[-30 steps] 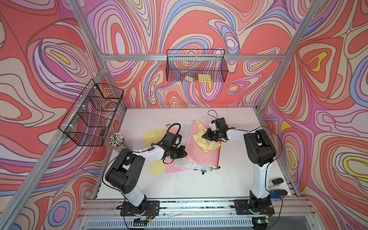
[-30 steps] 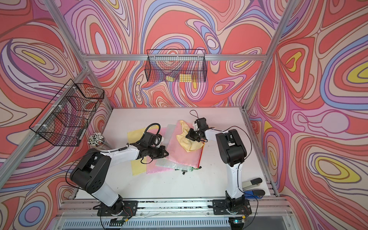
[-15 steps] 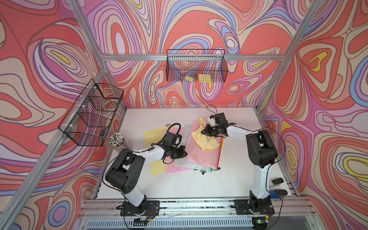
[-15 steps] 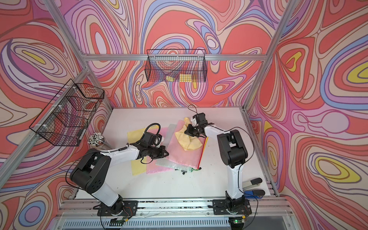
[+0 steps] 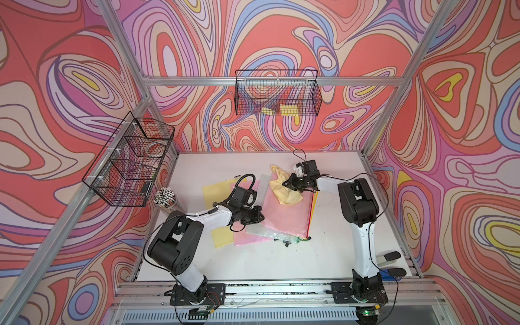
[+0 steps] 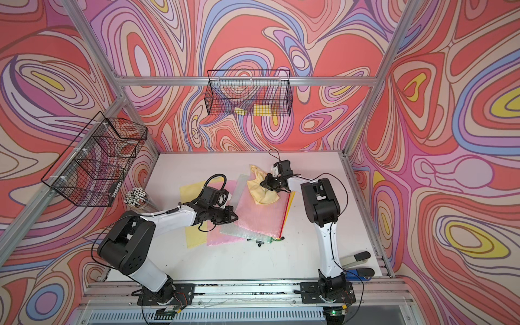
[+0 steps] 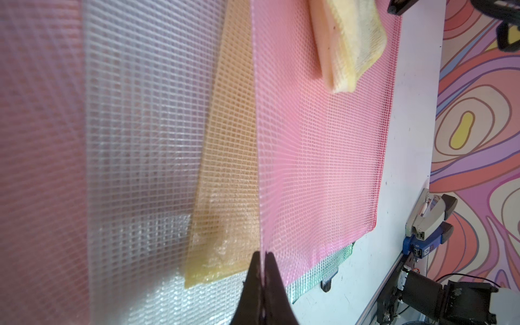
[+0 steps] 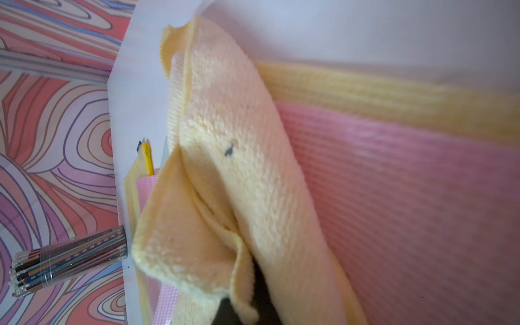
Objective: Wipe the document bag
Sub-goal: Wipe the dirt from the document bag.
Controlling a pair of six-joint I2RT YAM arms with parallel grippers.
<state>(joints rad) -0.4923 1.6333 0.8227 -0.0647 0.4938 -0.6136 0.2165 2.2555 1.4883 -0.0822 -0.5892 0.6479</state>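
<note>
Document bag: the pink mesh document bag [image 5: 287, 216] lies flat on top of a loose pile of other bags on the worktop [image 5: 253, 261], between the two hands.
Right hand: the right hand [image 5: 285, 184] is pressed together on a bunch of the yellow cloth [image 5: 284, 194]. The cloth spreads out from it and rests on the end of the bag, just beside the hand.
Left hand: the left hand [image 5: 260, 218] is pressed together and pinches one long edge of the bag. In the left wrist view the pink edge runs straight in between its two dark fingers [image 7: 251, 281].
Direction that matters: from the right hand, nearly all the free surface of the bag lies back toward that arm's own base, and slightly toward the left hand.
Long axis: it runs from beside the right hand toward the base side. I judge that a stroke along it means drawing the cloth back toward the base.
Nearer arm: the right hand has the cloth on the bag. The left hand is beside the bag, at its edge only, and seems to work as an anchor.
Hidden: in the right wrist view the cloth covers almost all of the right hand, so its fingertips do not show.
Hard to make out: the same view is blurred, so I cannot tell if the cloth is pressed down or only resting. A clear bag [image 5: 263, 231] and a yellow bag [image 5: 216, 191] show under the pink one, but how many lie below I cannot tell.
</note>
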